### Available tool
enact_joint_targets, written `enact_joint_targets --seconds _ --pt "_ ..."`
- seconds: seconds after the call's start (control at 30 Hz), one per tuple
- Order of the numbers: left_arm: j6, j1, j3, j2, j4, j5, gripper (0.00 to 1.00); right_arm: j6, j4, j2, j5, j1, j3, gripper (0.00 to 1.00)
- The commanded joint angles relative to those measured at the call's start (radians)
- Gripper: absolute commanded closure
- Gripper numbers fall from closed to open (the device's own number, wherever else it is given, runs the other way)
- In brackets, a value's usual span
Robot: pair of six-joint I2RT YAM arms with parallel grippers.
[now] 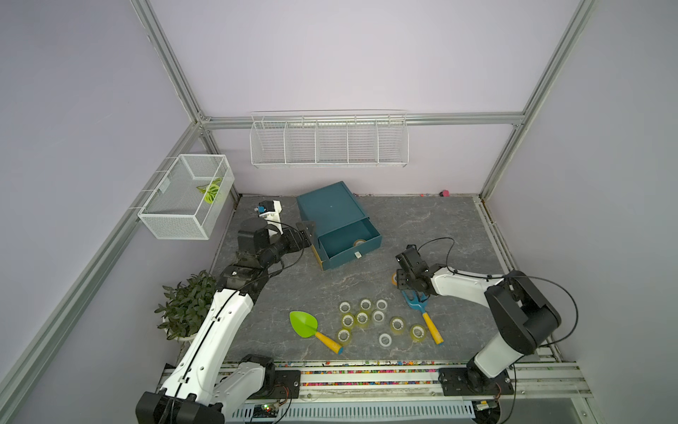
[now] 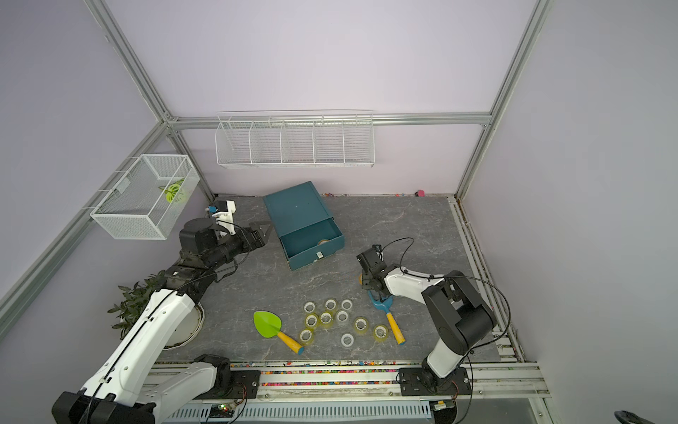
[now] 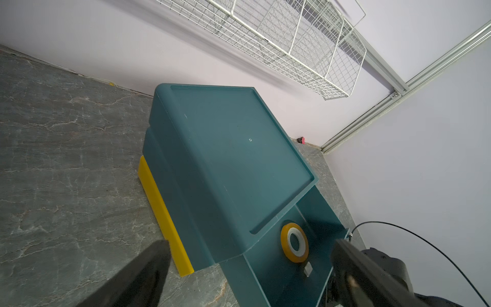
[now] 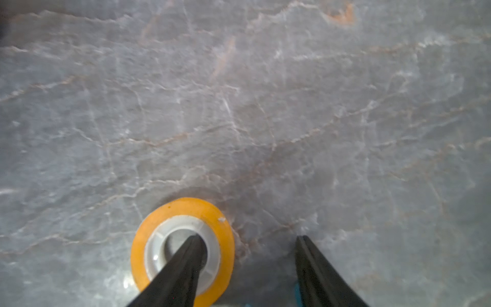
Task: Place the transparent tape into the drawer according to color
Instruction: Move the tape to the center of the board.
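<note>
Reaching down to the grey, marble-veined table, the right gripper stands over an orange roll. This roll lies flat: a glossy ring of orange see-through tape around a white ribbed plastic core. One thin black finger has its tip inside the round hole of the core; the other finger is outside the ring, with bare table between it and the tape. So the jaws are spread and they do not squeeze the roll. In both top views the roll lies just beside the blue forked head of the rake, and the gripper hides most of it.

The left gripper is beside the teal cabinet, its two dark fingers far apart, holding nothing. The cabinet is a smooth matte plastic box with rounded edges and a shallow recessed top; a yellow strip shows under its side. Its drawer is pulled out, and a second orange roll lies flat inside, near the front wall.

Ten loose rolls stand in a group on the table between the green shovel and the rake's yellow handle, holes upward. Some are tinted yellow-green, some look clear white; all have white cores.
</note>
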Motion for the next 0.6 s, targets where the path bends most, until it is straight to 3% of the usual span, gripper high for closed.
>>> enact_joint_targets --seconds 0.0,0.2,0.57 --pt "0.009 0.003 -0.008 -0.007 0.009 0.003 0.00 0.011 -0.155 -0.052 -0.029 -0.004 0.031 0.33" --pt "0.007 0.004 -0.007 -0.013 0.010 0.009 0.00 -0.037 -0.371 -0.062 -0.213 -0.039 0.166 0.27" --pt "0.008 0.004 -0.007 -0.031 0.012 0.017 0.00 -0.089 -0.413 0.036 -0.228 -0.008 0.240 0.21"
